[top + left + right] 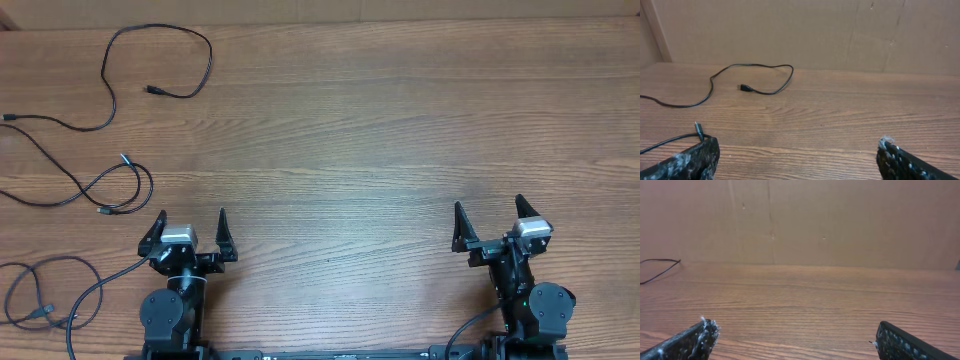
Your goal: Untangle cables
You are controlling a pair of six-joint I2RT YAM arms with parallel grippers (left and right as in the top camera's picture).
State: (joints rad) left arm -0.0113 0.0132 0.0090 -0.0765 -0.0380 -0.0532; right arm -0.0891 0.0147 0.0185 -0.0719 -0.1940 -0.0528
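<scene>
Three thin black cables lie apart on the wooden table at the left. One (160, 60) loops at the far left and also shows in the left wrist view (755, 80). A second (90, 185) curls mid-left, its plug end near my left finger (699, 131). A third (45, 290) coils at the near left edge. My left gripper (191, 222) is open and empty at the near left, right of the cables. My right gripper (490, 212) is open and empty at the near right, far from them. A cable bend shows at the left of the right wrist view (660, 267).
A brown cardboard wall (815, 30) stands along the table's far edge. Thicker black arm cables (470, 335) run by the arm bases at the near edge. Bare wood table (350, 130) lies between the two arms.
</scene>
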